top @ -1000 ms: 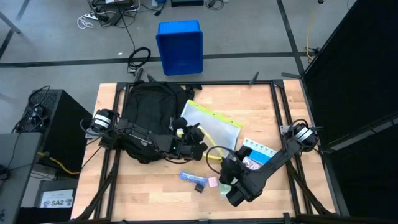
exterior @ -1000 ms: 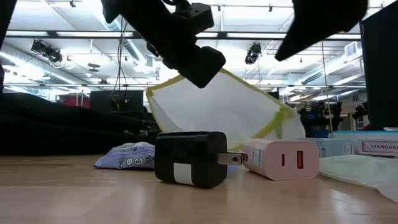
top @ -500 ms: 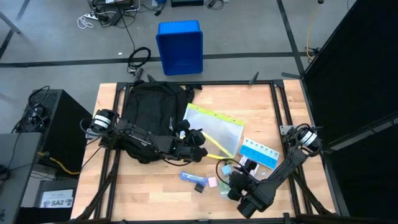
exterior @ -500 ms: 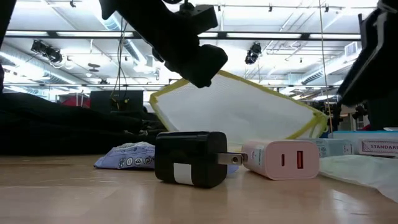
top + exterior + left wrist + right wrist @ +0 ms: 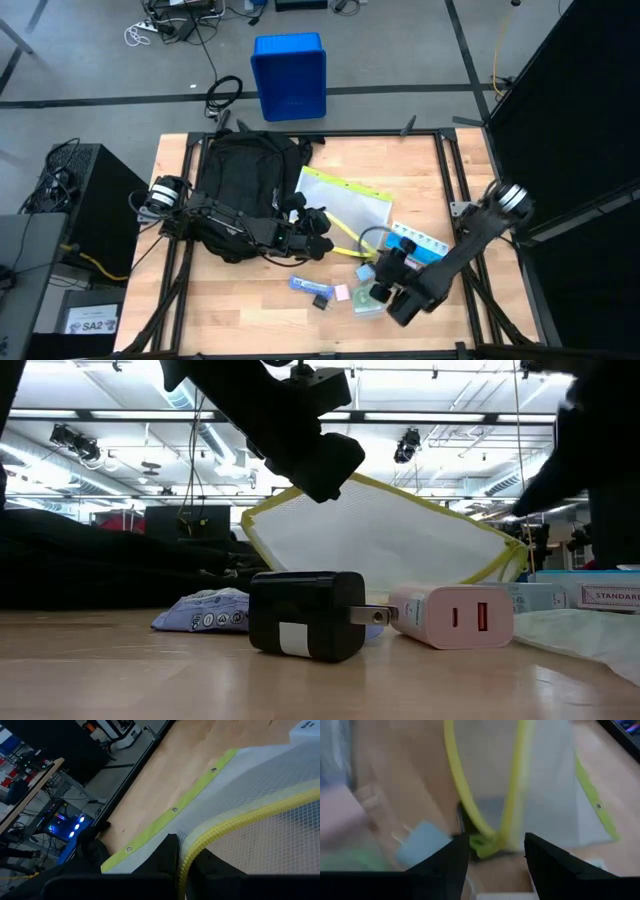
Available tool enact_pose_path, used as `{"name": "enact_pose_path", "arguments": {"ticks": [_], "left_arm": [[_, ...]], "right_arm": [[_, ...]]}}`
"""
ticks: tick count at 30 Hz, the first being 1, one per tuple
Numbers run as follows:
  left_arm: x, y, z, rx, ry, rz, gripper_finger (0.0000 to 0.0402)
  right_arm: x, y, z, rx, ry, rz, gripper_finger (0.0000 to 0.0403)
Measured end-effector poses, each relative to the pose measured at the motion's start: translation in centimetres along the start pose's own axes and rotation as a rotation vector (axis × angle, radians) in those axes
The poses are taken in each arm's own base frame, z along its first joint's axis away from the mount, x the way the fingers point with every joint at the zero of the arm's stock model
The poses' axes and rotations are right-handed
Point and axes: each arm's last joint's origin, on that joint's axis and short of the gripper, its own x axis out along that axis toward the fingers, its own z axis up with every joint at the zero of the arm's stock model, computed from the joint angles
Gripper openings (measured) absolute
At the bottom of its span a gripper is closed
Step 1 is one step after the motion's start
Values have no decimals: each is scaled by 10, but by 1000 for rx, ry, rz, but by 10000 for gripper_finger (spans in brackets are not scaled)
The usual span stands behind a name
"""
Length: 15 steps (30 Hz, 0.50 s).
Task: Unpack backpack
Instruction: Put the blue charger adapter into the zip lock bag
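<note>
**Inspector:** Position of the backpack [image 5: 243, 178]?

**Assistant:** It lies flat on the far left part of the counter [image 5: 420, 185], top toward the far edge. The left arm crosses its near end.

**Inspector:** Left tool [image 5: 318, 232]?

**Assistant:** It sits just right of the backpack, near the counter's middle. Its fingers are closed on the near left corner of the mesh pouch [image 5: 345, 203]. The left wrist view shows the yellow edging running between the dark fingers [image 5: 160, 855]. In the low view that corner is raised off the counter while the far end slopes down.

**Inspector:** Right tool [image 5: 383, 281]?

**Assistant:** It is near the middle right of the counter, just beside the blue box [image 5: 417, 245]. In its wrist view the fingers [image 5: 445, 862] stand partly apart with the pouch's yellow edging [image 5: 470, 815] and a green tab beyond them. They grip nothing.

**Inspector:** Other items?

**Assistant:** A black charger [image 5: 305, 615] and a pink charger [image 5: 455, 617] lie touching at the near edge, a blue packet [image 5: 205, 610] to their left.
</note>
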Motion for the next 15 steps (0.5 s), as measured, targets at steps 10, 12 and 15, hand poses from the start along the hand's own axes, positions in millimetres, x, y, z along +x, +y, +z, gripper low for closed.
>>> {"name": "enact_pose_path", "arguments": {"ticks": [10,12,15], "left_arm": [[6,3,0,-2,17,-23,0],[6,3,0,0,20,-38,0],[5,2,-1,7,26,-47,0]], "right_arm": [[21,-15,-17,164,-111,417,164],[26,-16,-21,143,-98,403,174],[27,-14,-22,58,-118,390,190]]}}
